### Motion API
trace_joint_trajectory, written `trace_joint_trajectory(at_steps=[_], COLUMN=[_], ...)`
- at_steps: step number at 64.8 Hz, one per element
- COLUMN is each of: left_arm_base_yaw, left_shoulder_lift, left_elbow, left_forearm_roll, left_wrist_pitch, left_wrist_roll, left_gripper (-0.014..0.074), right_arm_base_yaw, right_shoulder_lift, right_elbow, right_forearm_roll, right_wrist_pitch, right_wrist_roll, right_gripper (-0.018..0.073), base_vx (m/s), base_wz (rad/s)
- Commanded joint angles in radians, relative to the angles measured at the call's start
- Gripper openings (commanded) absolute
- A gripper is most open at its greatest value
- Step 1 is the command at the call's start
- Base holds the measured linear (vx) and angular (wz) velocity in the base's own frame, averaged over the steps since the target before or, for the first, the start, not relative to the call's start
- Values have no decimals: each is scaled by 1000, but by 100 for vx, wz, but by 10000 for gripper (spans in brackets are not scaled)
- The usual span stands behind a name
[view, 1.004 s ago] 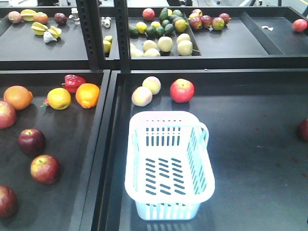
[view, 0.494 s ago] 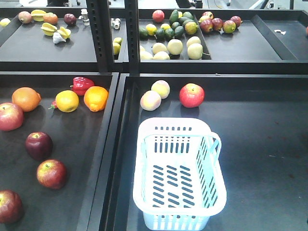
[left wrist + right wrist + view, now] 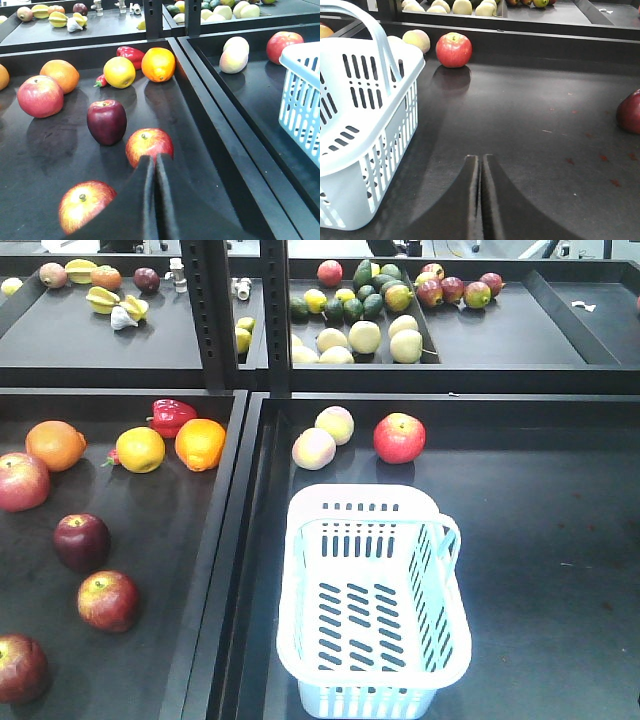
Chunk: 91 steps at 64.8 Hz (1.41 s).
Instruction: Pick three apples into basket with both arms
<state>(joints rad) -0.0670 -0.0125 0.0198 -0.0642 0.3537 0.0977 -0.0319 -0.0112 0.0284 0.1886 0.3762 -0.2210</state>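
While neither grips anything | left hand [image 3: 154, 160] together, pointing at red apple [image 3: 149, 144] | right hand [image 3: 480, 159] together beside basket [image 3: 385, 125]

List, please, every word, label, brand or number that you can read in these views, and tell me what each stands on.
No readable text in any view.
The basket shows no print or brand.
The dark maroon apple and the pinkish-red apple behind the basket show no stickers.
The small white parts in the far tray are too small to tell.
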Motion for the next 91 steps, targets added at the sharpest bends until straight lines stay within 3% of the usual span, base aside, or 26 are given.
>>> trace_joint_trajectory(at_steps=[1, 26, 38, 52, 61, 70, 78, 91], left_arm_base_yaw=[-1, -1, -1, -1, -3, -4, -4, -3], left_shoulder_lift=[-13, -13, -13, -13, -13, -13, 44, 401], left_elbow=[-26, -26, -26, -26, -28, -58, -176, -398], left_forearm_roll=[-5, -2, 176, 171, -8, -13, -13, -14], left_wrist_pitch=[-70, -73, -108, -123, -333, -553, -457, -233], left_wrist_roll=[-4, -1, 128, 120, -5, -24, -138, -145], left_gripper=[-6, -6, -6, -6, -6, -6, -6, -6], right_arm_base_yaw=[0, 0, 0, 0, 0, 0, 0, 0], right_shoulder_lift=[-11, -11, -11, -11, -11, -11, -11, -11], right_elbow=[4, 3, 3, 3, 3, 3, 3, 3], right_forearm_roll=[3, 3, 3, 3, 3, 3, 3, 3], right_wrist_pitch=[-68, -68, -68, -68, -68, -68, -68, -68], right_wrist_roll=[-1, -1, -1, -1, -1, -1, -1, -1], right_gripper=[-4, -4, -4, -4, -4, -4, -4, -4], base_vx=[0, 0, 0, 0, 0, 0, 0, 0], base_wz=[0, 0, 0, 0, 0, 0, 0, 0])
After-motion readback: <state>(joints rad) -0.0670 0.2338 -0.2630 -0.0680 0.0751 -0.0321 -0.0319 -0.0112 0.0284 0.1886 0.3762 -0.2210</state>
